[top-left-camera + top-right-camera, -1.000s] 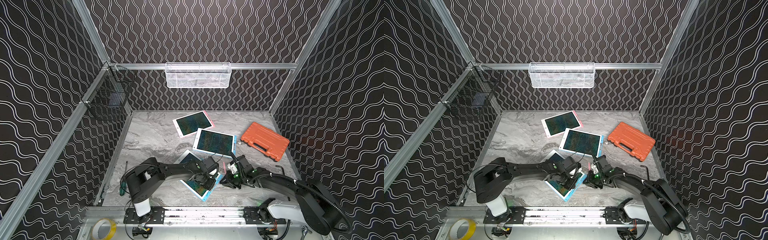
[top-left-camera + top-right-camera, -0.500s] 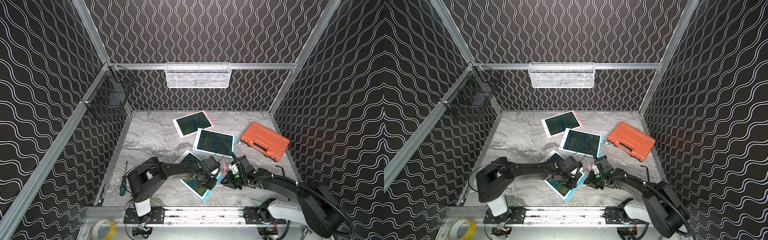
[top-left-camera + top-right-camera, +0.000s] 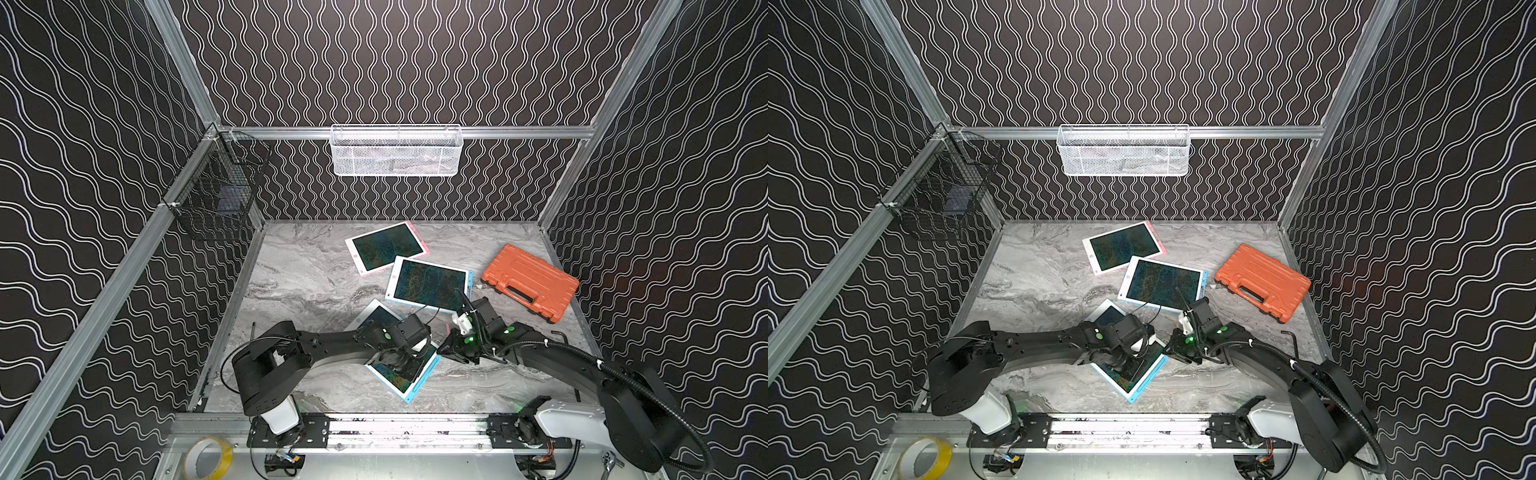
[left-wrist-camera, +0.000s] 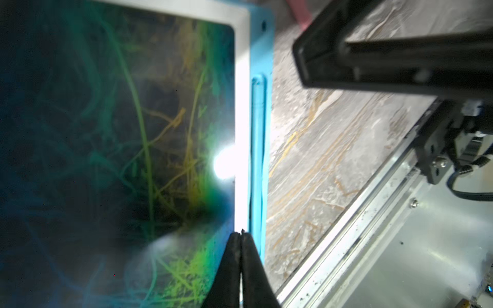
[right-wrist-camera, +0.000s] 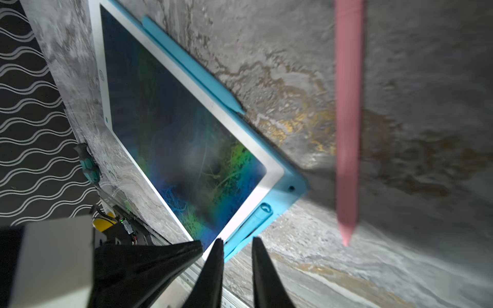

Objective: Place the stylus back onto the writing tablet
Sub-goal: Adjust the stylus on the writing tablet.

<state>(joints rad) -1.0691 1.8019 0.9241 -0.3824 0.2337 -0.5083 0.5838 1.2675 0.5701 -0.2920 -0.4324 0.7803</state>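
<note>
The blue plastic stylus (image 4: 258,133) lies along the edge groove of the blue-framed writing tablet (image 3: 401,380), at 6 o'clock on the grey marble surface (image 3: 299,282). The left tool (image 4: 241,236), pinched together, sits at that groove. The right tool (image 5: 236,240), tips slightly apart, points at the tablet's 4 o'clock edge, near a pink stylus (image 5: 346,120).

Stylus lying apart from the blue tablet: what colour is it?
Pink stylus, best seen in the right wrist view.

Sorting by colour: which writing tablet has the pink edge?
The rearmost tablet, nearest the back wall; the middle tablet and front tablet are blue-edged.
</note>
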